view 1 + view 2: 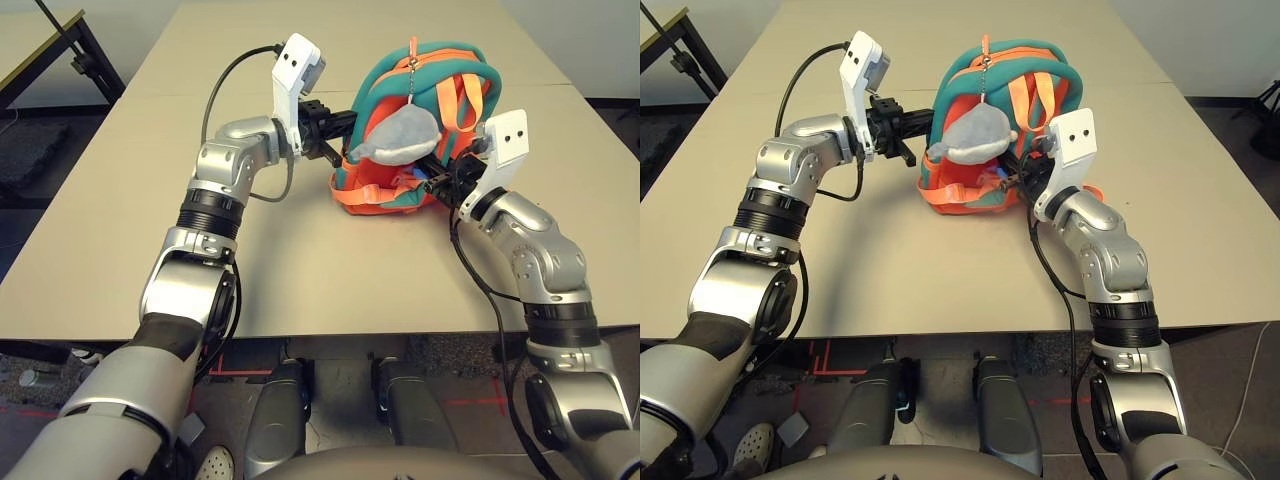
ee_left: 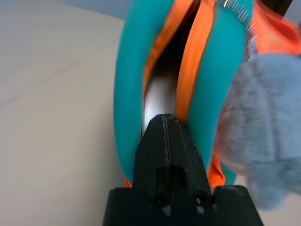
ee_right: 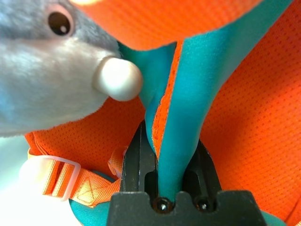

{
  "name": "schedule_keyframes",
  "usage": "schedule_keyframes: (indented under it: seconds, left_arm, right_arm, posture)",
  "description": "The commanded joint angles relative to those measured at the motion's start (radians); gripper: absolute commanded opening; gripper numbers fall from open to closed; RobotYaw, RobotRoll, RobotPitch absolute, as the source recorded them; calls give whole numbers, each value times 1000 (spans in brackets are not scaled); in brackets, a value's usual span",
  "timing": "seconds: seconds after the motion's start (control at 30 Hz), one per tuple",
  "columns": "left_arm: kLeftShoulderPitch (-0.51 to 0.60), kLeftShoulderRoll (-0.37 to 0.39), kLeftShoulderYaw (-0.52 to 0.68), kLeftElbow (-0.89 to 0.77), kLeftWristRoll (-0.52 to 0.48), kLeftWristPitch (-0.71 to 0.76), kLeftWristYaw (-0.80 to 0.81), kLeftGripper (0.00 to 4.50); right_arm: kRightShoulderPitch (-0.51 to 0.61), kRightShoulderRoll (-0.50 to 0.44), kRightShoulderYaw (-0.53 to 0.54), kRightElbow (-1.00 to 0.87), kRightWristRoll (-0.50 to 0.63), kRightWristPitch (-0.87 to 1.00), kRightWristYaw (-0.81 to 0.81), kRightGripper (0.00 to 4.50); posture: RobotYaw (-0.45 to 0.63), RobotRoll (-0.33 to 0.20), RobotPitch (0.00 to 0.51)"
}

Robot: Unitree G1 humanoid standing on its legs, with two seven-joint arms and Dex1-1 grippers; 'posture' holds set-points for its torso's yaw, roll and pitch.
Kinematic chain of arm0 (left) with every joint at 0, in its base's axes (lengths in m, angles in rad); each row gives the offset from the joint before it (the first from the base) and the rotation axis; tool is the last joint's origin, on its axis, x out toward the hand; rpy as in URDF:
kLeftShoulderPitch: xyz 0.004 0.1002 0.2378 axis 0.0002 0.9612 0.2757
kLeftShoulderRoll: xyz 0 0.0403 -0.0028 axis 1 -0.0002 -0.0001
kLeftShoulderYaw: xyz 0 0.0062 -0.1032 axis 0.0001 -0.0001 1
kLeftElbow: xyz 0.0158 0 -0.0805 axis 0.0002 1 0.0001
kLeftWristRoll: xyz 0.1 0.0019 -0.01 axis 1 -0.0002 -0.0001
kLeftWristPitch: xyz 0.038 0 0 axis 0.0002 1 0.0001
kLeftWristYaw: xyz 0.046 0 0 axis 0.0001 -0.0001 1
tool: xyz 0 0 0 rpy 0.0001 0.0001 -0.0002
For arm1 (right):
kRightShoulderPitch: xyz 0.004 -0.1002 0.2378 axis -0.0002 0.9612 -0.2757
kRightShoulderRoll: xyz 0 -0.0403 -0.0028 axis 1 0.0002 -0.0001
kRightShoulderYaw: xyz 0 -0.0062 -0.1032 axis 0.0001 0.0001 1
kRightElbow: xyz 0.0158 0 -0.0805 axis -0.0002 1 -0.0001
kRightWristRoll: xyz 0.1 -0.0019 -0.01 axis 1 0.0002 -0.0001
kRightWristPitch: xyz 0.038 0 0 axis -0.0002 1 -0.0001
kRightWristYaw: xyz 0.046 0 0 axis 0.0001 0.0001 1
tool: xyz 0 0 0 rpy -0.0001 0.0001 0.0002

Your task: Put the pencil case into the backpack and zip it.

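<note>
Your left gripper [image 2: 164, 117]: closed, at the open zip gap | your right gripper [image 3: 171, 141]: clamping backpack's teal trim [image 3: 181, 117] | white pencil case [image 2: 160, 96]: inside | risk: left tips pushing further may jam case or snag zip

Soft, bright light leaves faint shadows on the table [image 1: 265, 250], with the close-up plush [image 2: 263, 122] blurred.

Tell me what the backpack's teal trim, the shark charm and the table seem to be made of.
Teal trim: probably smooth synthetic fabric, matte to softly sheened, rounded as if padded.
Shark charm: likely plush, since short, soft pile shows on its grey and pale parts; the rounded whitish nose looks smoother, its material uncertain.
Table: perhaps laminate, judging by the even, flat beige surface.
</note>
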State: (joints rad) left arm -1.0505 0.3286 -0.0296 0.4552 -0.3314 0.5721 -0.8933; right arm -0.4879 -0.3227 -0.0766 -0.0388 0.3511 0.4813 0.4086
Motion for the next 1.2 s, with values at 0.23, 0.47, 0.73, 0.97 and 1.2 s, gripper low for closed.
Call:
schedule_keyframes:
  seconds: [0.23,0.47,0.73,0.97,1.2]
  left_arm:
    - [77,165,131,-369,-175,305,17,0]
    - [101,254,140,-553,-278,477,21,613]
    - [120,265,65,-640,-319,508,19,3714]
    - [121,220,-65,-635,-244,434,47,4500]
    - [87,175,-182,-531,-107,300,71,4500]
  right_arm:
    - [20,-6,11,35,-21,20,-2,190]
    - [7,-3,19,59,-24,11,8,190]
    - [2,0,24,73,-26,0,11,190]
    - [4,2,21,75,-27,-4,8,190]
    - [-1,4,25,78,-30,-5,8,190]
  posture:
    - [-130,0,131]
    - [-108,0,132]
    - [-112,0,129]
    - [-118,0,126]
    - [-134,0,125]
